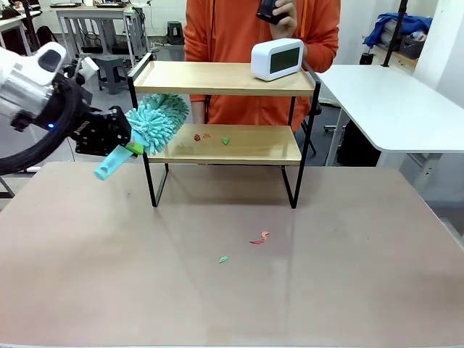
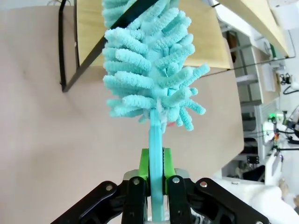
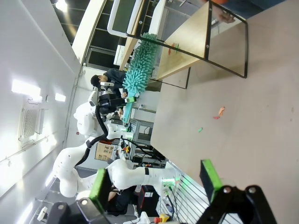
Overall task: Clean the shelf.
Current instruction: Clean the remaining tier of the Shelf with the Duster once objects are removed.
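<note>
Left arm: comes in low from the left edge, wrist aimed at the shelf's (image 1: 217, 78) left end.
Left gripper (image 1: 133, 148): clamped tight on a teal duster's (image 1: 157, 119) handle (green pads on either side of the stem).
Duster head: across the shelf's left frame, between the two boards.
Shelf: far middle of the table (image 1: 326, 275), in front of the person.
Right gripper (image 3: 154, 179): fingers spread wide, holding nothing.

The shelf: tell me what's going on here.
The left end effector is shut on the handle of a turquoise duster, whose head is at the left end of the shelf, by its lower board. Red and green scraps lie on that board, three more on the table in front. A white clock stands on top, a person behind. The right end effector is open above the table.
</note>
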Action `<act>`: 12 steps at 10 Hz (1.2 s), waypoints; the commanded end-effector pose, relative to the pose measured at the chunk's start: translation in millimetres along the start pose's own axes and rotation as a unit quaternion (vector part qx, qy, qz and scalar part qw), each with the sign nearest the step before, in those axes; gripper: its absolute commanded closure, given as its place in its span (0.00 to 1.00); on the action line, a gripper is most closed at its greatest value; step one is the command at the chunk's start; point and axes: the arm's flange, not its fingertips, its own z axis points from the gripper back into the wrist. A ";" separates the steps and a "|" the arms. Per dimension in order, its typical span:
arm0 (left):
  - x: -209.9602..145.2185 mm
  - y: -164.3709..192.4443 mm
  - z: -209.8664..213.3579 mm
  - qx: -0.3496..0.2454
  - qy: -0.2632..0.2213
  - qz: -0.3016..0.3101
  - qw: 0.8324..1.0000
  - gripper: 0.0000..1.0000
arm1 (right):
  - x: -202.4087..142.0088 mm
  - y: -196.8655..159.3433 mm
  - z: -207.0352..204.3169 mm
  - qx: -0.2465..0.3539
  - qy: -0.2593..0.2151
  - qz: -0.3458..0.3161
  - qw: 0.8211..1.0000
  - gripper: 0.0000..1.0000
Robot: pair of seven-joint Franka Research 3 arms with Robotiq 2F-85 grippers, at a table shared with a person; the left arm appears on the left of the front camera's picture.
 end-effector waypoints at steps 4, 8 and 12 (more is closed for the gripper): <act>14.4 -16.2 -42.9 0.050 -0.023 0.001 0.998 0.87 | 3.0 0.7 -1.1 0.009 -0.007 0.014 1.000 0.00; 13.3 -25.7 -65.7 0.050 0.053 -0.029 0.997 0.87 | 3.0 0.7 -1.1 0.009 -0.007 0.014 1.000 0.00; 8.8 -30.5 -60.5 -0.009 0.155 -0.092 0.984 0.87 | 3.0 0.7 -1.1 0.009 -0.007 0.014 1.000 0.00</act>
